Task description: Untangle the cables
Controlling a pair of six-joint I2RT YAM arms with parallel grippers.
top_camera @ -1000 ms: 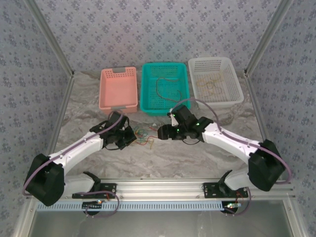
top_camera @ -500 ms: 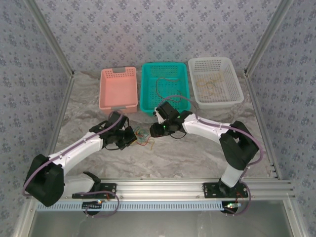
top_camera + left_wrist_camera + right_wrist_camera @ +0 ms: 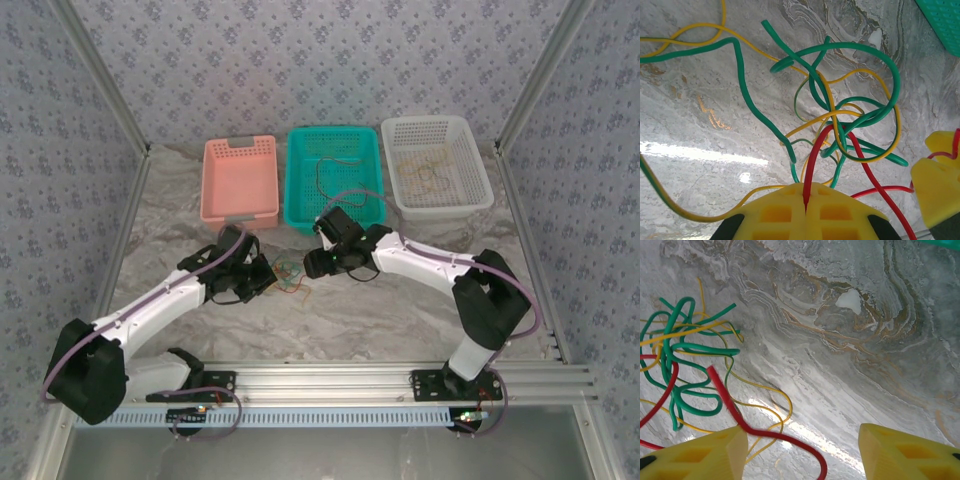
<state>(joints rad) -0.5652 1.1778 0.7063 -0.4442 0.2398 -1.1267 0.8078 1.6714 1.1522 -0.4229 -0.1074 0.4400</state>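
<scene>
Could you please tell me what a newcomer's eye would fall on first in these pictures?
First comes the bright tangle of green, yellow and red cables on the marbled table, between the two arms. Next is the left tool, shut on the red cable, with the right tool open beside the knot. Along the far edge stand a pink basket, a teal basket and a white basket.

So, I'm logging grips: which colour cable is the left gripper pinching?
The red cable: it alone runs into the seam between the shut left gripper's pads, while the green cables and yellow cables stay outside.
</scene>
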